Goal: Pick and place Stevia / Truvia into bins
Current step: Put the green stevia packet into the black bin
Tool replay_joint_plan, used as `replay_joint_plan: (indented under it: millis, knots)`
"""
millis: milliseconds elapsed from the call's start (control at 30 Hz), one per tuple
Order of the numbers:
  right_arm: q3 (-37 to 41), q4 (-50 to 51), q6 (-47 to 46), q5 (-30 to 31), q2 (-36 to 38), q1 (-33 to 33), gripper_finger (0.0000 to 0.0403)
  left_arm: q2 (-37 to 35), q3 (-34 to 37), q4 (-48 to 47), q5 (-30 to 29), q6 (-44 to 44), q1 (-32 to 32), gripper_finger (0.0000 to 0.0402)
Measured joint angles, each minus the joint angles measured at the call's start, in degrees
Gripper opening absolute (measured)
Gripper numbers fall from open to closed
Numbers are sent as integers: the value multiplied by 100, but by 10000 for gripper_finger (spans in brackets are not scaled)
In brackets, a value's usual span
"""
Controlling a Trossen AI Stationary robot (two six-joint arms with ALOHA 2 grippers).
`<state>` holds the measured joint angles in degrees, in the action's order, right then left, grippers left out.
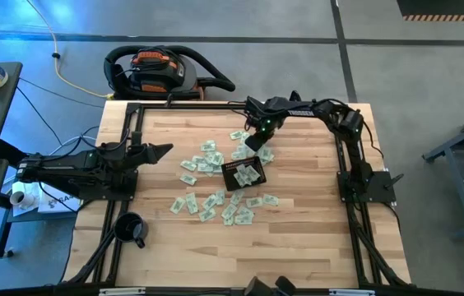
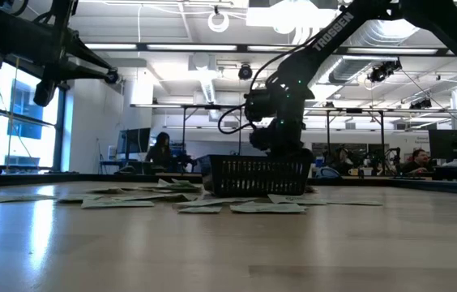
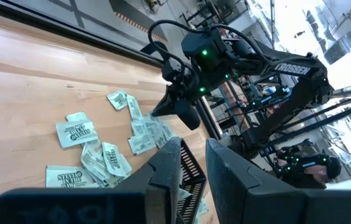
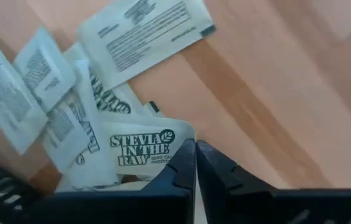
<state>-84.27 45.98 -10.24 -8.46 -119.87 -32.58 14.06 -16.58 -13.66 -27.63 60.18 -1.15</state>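
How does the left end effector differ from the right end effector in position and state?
The left end effector hangs above bare wood at the table's left side, clear of the sachets; the right end effector is down among the pale green and white paper sachets, just behind the small black mesh basket. The left one's fingers stand slightly apart; the right one's are shut. Both are dark and two-fingered.

The right arm [image 2: 293, 57], marked TROSSEN, comes down from the upper right behind the black mesh basket [image 2: 257, 176]; the right gripper [image 2: 281, 148] at its end sits just above the basket's rim on the far side, its fingertips hidden by the wall; flat sachets [image 2: 204, 203] lie scattered on the wooden table [image 2: 228, 251] in front of and to both sides of the gripper; the left arm [image 2: 42, 40] hangs high, well apart from it; people sit at desks in the room beyond.
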Motion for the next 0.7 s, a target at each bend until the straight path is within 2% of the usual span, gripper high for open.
replay_joint_plan:
  millis: [200, 333, 500, 700]
  knots:
    - [0, -54, 79, 737, 327, -49, 1, 9, 0, -28, -30, -9, 0, 111]
    - [1, -31, 79, 853, 684, -162, 1, 9, 0, -25, -171, -11, 1, 111]
    - [0, 258, -38, 593, 1317, -137, 0, 9, 0, -23, -200, -11, 0, 111]
    - [0, 629, -513, -388, 2072, 343, 0, 11, 0, -25, -211, -11, 0, 111]
